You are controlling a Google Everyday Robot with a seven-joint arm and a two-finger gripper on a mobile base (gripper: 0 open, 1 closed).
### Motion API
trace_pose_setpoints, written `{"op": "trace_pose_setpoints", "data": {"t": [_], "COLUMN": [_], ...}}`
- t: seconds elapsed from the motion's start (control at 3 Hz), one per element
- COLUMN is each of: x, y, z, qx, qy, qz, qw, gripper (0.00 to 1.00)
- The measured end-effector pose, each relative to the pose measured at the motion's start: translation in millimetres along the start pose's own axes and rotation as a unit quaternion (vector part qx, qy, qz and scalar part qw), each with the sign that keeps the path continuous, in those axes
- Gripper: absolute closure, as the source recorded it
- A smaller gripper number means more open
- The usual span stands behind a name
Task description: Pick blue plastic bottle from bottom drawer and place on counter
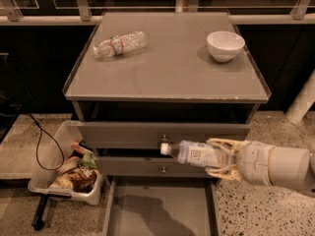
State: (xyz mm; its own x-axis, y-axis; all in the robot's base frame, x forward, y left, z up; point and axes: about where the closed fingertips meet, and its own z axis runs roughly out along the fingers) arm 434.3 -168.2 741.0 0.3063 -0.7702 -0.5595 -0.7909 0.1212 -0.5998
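My gripper (216, 157) comes in from the right on a thick white arm and is shut on the blue plastic bottle (194, 153). The bottle lies on its side in the air, white cap pointing left, white label facing me. It hangs in front of the two upper drawers, above the open bottom drawer (158, 211), whose flat grey inside shows only a shadow. The counter (167, 68) is the grey top of the cabinet, higher up and behind the bottle.
On the counter a clear crinkled water bottle (121, 44) lies at the back left and a white bowl (225, 45) stands at the back right. A white bin of snack packets (74, 171) sits on the floor left of the cabinet, with a black cable beside it.
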Motion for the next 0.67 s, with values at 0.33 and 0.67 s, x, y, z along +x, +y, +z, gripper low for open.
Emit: {"op": "trace_pose_setpoints", "data": {"t": [0.33,0.67], "x": [-0.3,-5.6], "y": [-0.1,-0.4], "z": [-1.1,-7.4], "qx": [0.000,0.008], "qy": [0.000,-0.005], "qz": [0.000,-0.003], "qw": [1.0000,1.0000], "gripper": [1.00,1.00]}}
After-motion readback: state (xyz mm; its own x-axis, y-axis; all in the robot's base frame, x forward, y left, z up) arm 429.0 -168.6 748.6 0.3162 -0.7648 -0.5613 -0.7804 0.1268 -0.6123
